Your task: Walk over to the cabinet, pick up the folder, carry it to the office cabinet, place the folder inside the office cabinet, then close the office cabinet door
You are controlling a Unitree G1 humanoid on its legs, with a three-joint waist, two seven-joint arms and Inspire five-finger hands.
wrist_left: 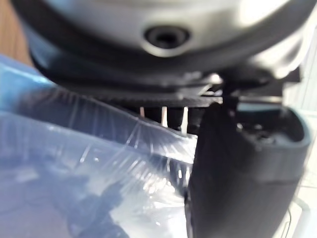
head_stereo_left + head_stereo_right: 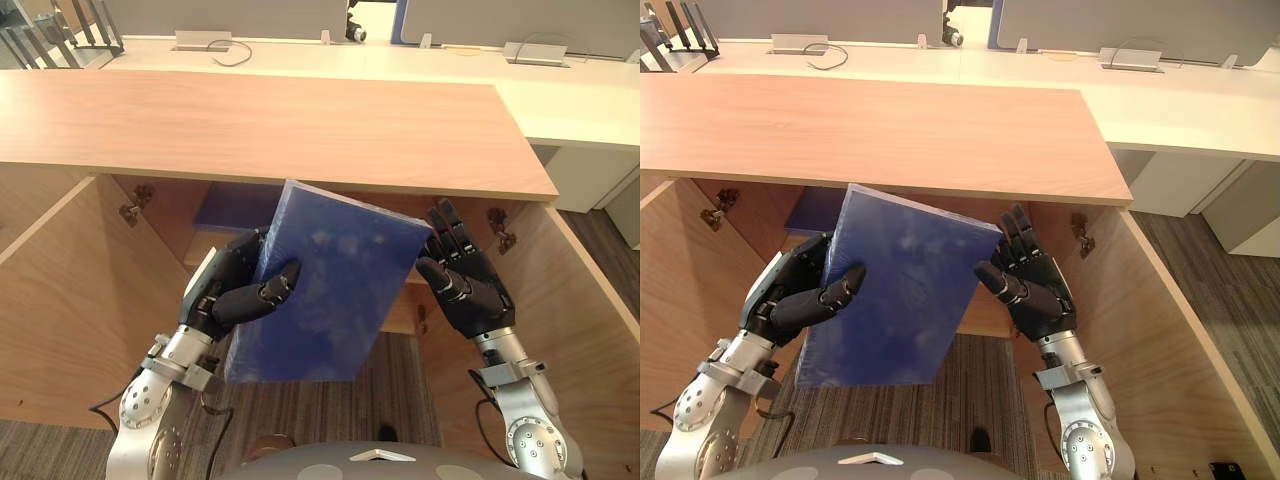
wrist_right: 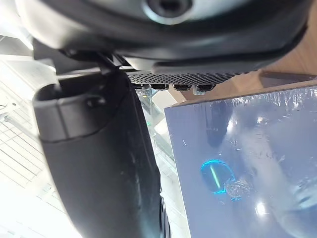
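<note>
nearest me: left hand (image 2: 235, 295), thumb laid across the front face of the blue folder (image 2: 330, 300), fingers curled round behind its left edge. a firm clamp, and as far as i can judge this hand alone bears the load. right hand (image 2: 468, 285) is just beside the folder's right edge, fingers straight and spread, palm turned toward it, gripping nothing. cannot tell if it touches the edge.

folder hangs in the air before the open office cabinet (image 2: 300, 130), not yet inside. it is tilted, its long axis running from the low near corner by my left wrist up to the far corner, which sits just under the front lip of the cabinet top. the opening lies ahead of and beyond it. left door (image 2: 50, 290) and right door (image 2: 580, 330) stand wide. a shelf (image 2: 402, 312) inside; a flat blue thing (image 2: 232, 205) lies at the back left.

my read: placing step. the folder should go forward under the lip, far corner first.

writing: none legible on the folder, only glare.
</note>
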